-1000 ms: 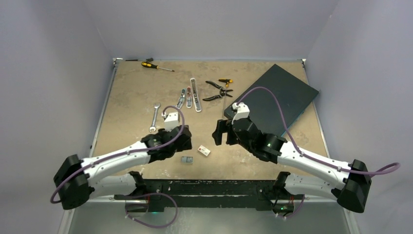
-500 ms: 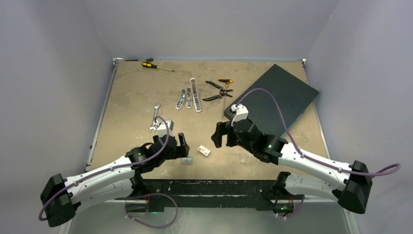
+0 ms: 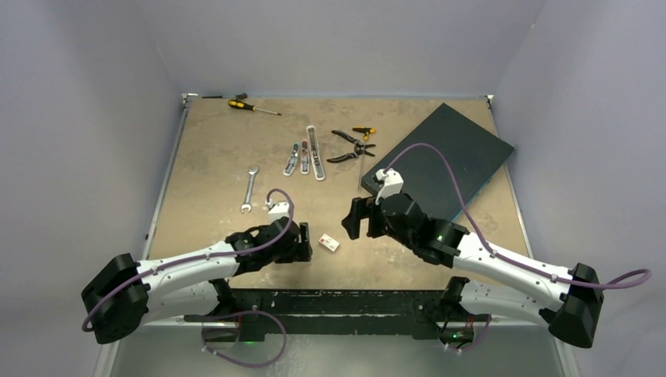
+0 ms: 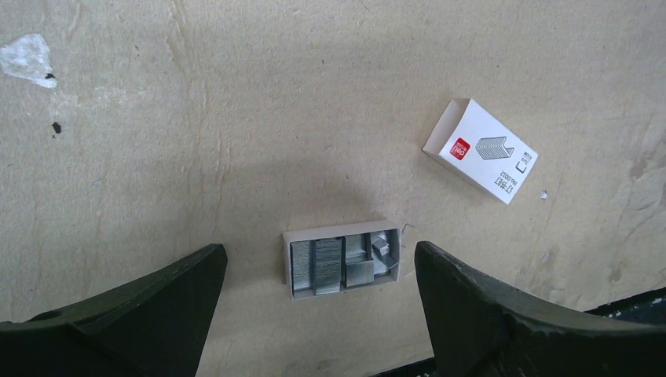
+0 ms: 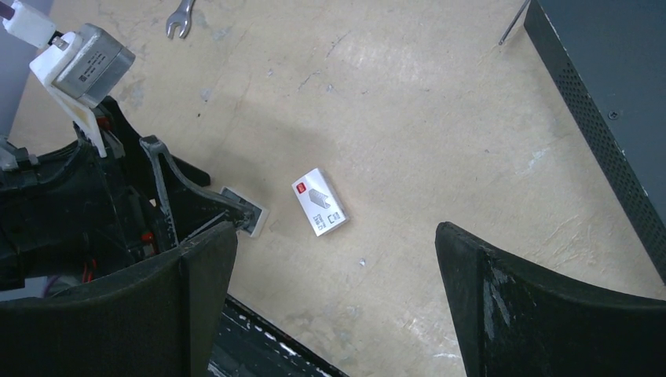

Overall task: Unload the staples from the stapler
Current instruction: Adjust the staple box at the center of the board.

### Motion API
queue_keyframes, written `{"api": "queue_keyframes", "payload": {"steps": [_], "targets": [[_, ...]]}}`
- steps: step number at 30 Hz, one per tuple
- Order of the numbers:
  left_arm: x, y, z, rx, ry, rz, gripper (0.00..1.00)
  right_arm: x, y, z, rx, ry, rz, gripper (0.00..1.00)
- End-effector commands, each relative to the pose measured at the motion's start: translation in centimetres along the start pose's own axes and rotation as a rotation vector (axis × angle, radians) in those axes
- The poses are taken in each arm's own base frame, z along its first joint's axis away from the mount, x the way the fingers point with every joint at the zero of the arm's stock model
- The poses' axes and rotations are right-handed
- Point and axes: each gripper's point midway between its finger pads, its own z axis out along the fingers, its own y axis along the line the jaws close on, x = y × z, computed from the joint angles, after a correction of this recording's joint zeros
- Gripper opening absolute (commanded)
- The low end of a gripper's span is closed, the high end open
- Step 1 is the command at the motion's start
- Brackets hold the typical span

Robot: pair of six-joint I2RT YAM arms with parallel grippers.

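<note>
The staples (image 4: pixel 342 263) are short silvery blocks lying in a small open white tray (image 4: pixel 287 259) on the tan table. My left gripper (image 4: pixel 318 251) is open, hovers over the tray with a finger on each side, and touches nothing. In the top view the left gripper (image 3: pixel 297 247) hides the tray. A white staple box sleeve (image 3: pixel 330 243) lies just right of it, and shows in the left wrist view (image 4: pixel 481 161) too. My right gripper (image 3: pixel 353 218) is open and empty above the sleeve (image 5: pixel 320 202). The long white stapler (image 3: pixel 315 151) lies at mid-table with two small pieces (image 3: pixel 298 157) beside it.
A wrench (image 3: pixel 248 190) lies left of centre. A yellow-handled screwdriver (image 3: pixel 253 106) is at the back. Pliers (image 3: pixel 349 146) lie right of the stapler. A dark flat panel (image 3: pixel 451 153) covers the back right. The table's near edge (image 4: pixel 628 302) is just beyond the tray.
My left gripper has moved toward the near edge and to the right, and now sits over the staple tray, hiding it in the top view. The right arm has barely moved.
</note>
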Motion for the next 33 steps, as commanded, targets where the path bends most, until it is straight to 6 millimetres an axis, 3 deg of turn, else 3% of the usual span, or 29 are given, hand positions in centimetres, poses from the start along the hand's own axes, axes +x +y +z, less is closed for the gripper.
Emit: {"api": "queue_keyframes", "payload": {"steps": [1,8,27,33], "targets": [[-0.1,-2.0,-0.6,0.075,0.017,-0.036,0.89,-0.2,0.0,-0.1,-0.006,-0.012,0.012,0.99],[1.5,-2.8,-0.5,0.114,0.064,-0.030,0.90,0.1,-0.1,0.1,0.001,-0.006,0.012,0.99],[2.4,-6.5,1.2,0.189,0.102,0.034,0.91,0.6,-0.6,0.3,0.018,0.005,0.010,0.99],[2.4,-5.7,0.2,0.173,0.098,0.044,0.91,0.4,-0.8,0.2,0.030,-0.003,0.009,0.99]]}}
